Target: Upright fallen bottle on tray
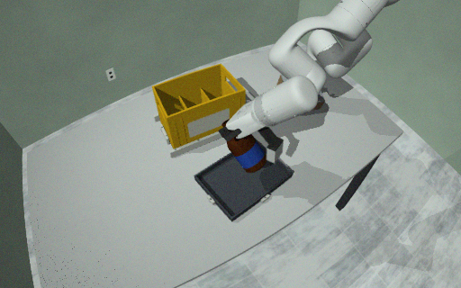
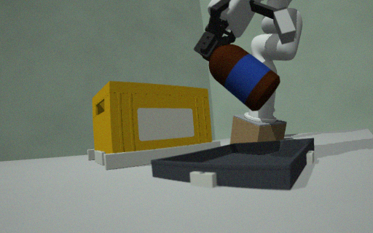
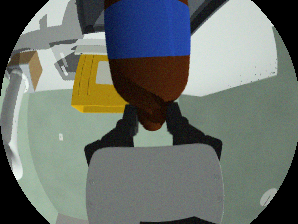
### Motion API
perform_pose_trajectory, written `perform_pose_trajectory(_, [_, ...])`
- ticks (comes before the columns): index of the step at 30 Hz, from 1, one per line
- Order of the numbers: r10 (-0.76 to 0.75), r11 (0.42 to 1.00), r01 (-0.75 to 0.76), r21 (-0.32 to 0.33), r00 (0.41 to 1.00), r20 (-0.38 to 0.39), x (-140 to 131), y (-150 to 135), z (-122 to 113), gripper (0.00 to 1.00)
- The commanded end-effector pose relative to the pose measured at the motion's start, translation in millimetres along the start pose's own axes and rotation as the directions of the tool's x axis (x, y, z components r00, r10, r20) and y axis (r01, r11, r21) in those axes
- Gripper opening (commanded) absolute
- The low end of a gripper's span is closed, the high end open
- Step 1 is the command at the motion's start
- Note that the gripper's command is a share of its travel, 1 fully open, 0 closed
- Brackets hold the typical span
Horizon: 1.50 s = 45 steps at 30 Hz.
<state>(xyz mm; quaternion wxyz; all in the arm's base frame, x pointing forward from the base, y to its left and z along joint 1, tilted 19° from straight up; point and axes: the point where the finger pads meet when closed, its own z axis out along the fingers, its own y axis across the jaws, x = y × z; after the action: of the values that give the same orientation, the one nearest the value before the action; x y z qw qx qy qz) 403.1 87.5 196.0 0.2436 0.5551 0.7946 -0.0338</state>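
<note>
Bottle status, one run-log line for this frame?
gripper: shut on bottle neck | bottle: lifted, tilted, base down-right | tray: below bottle, no contact | crate: untouched | next: likely rotate upright, lower
</note>
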Motion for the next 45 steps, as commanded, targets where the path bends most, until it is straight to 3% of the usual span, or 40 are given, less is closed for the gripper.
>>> perform_pose_trajectory(1, [0.002, 1.000, -0.002, -0.003, 1.000, 0.001, -0.9, 1.2, -0.9, 0.00])
perform_pose_trajectory(25, [0.001, 1.000, -0.001, 0.001, 1.000, 0.031, -0.5, 0.6, -0.7, 0.00])
perform_pose_trajectory(45, [0.002, 1.000, -0.002, 0.000, 0.989, 0.149, 0.0, 0.7, -1.4, 0.00])
